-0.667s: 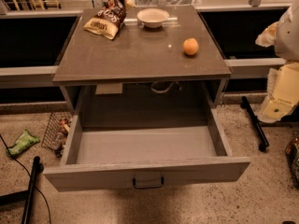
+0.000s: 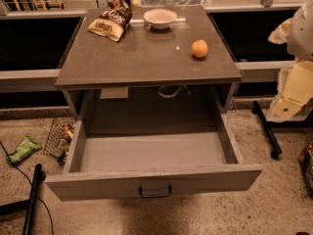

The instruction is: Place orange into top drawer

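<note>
A small round orange fruit (image 2: 199, 48) sits on the flat grey-brown top of a low cabinet (image 2: 137, 58), near its right edge and towards the front. It is not held by anything. Behind it, and well apart to the left, stands a pale round bowl (image 2: 160, 18). A crumpled brown and yellow snack bag (image 2: 111, 19) lies at the back left corner.

Below the cabinet top, the wide shallow grey wooden top drawer (image 2: 154, 180) is pulled fully out towards the viewer, with a small dark metal handle at the centre of its front panel. Nothing lies inside it.

The robot's pale cream and white gripper (image 2: 286, 99) hangs at the far right edge of the view, beside the cabinet and well apart from the orange. I cannot tell whether it is wide or closed.

On the speckled floor to the left are a small wire basket (image 2: 58, 137) and a green packet (image 2: 23, 149).

Compared with the earlier frame, the orange, drawer, bowl, bag and gripper all sit in the same places.
</note>
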{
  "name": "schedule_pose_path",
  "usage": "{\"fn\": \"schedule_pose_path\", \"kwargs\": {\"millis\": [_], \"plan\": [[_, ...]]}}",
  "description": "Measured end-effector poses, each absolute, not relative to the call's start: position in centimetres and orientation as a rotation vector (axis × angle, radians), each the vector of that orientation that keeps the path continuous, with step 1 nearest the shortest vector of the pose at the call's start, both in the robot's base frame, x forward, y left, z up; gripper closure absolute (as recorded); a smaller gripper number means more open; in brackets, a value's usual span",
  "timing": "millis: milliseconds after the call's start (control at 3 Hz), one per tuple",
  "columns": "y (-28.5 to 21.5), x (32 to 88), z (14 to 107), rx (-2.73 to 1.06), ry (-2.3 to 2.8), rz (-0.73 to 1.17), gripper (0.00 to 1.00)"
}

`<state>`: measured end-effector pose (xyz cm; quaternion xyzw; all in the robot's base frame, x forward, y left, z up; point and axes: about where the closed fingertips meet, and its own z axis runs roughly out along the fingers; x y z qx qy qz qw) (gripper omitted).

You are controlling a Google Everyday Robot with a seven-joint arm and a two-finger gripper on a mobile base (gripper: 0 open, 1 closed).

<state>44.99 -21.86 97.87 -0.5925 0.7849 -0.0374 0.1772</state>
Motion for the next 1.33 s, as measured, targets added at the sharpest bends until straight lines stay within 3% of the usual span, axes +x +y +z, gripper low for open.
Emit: {"fn": "schedule_pose_path", "kwargs": {"millis": [1333], "plan": [[-19.9,61.2,95.7,-1.261,2.047,0.198,0.0]]}}
